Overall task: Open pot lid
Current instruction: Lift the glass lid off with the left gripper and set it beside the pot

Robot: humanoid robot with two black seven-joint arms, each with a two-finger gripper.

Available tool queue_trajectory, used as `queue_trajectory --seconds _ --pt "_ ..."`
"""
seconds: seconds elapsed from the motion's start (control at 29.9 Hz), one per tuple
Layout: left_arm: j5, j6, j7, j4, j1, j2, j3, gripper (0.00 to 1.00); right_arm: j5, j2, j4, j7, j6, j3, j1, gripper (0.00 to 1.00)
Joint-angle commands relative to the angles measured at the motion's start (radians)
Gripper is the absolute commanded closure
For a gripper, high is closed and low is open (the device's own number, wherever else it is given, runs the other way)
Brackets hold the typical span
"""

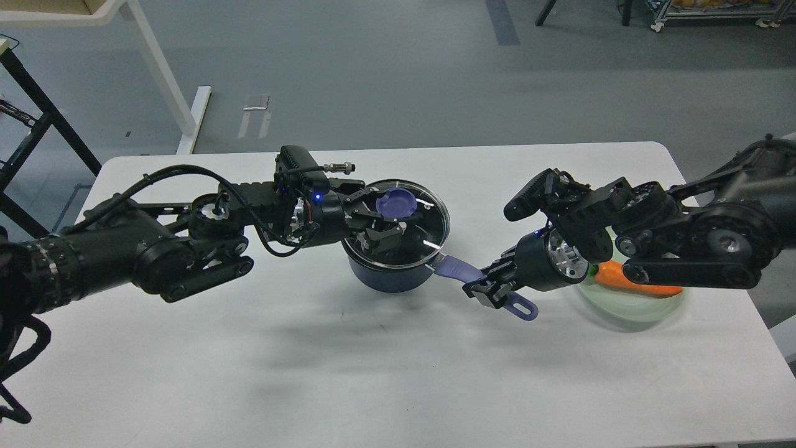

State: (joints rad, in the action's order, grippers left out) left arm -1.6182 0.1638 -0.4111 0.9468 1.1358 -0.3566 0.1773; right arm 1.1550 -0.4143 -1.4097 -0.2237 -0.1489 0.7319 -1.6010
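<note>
The pot stands on the white table left of the green plate, its handle running out toward that plate. The lid sits on the pot, rim on rim as far as I can judge, with the knob at its centre.

My right gripper is closed on the handle, part-way along it, with the holed end showing just past the fingers. I judge this to be the bracing grip: it should hold firm so the pot neither slides nor tips.

My left gripper is over the lid with its fingers partly open. One finger lies just beside the knob; the other rests lower, over the glass. The knob is already between them.

For a clean lift:
1. Keep the left gripper at the knob so that both fingers flank it.
2. Close squarely on the knob. It is flat, so a shallow or skewed grip may slip.
3. Raise straight up, away from the pot, before moving sideways.
4. Keep the lid level; glass on a metal rim may catch if tilted.

An orange carrot lies on the plate, partly hidden by my right arm.
</note>
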Motion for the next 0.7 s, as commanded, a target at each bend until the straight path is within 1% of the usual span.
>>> queue_trajectory --seconds 0.0,0.13,0.27,0.3,0.4,0.47,0.57,0.67 --pt "0.033 -0.001 -0.011 0.01 0.044 -0.067 -0.006 0.59 0.0 -0.003 -0.003 0.0 0.0 0.003 0.001 0.85" --pt "0.11 -0.006 -0.024 0.012 0.056 -0.163 0.001 0.59 -0.001 -0.008 -0.003 0.0 0.0 0.003 0.001 0.85" --pt "0.153 -0.006 -0.032 0.006 0.032 -0.284 0.011 0.59 -0.001 -0.008 -0.003 0.0 0.0 0.001 0.001 0.85" --pt "0.159 -0.004 -0.038 0.0 0.007 -0.315 0.013 0.59 -0.001 -0.009 -0.003 0.0 0.0 0.001 0.0 0.85" --pt "0.216 0.0 -0.077 -0.023 -0.103 -0.399 0.005 0.59 -0.001 -0.011 -0.003 0.0 0.0 0.001 0.0 0.85" --pt "0.273 0.0 -0.078 -0.078 -0.174 -0.436 0.01 0.59 -0.001 -0.02 -0.005 0.0 0.0 0.001 0.001 0.85" --pt "0.302 0.005 -0.078 -0.126 -0.263 -0.463 0.013 0.59 -0.001 -0.018 -0.005 0.0 0.0 0.001 0.007 0.85" --pt "0.3 0.055 -0.078 -0.17 -0.312 -0.463 0.014 0.59 0.0 -0.009 -0.003 0.0 0.0 0.001 0.007 0.85"
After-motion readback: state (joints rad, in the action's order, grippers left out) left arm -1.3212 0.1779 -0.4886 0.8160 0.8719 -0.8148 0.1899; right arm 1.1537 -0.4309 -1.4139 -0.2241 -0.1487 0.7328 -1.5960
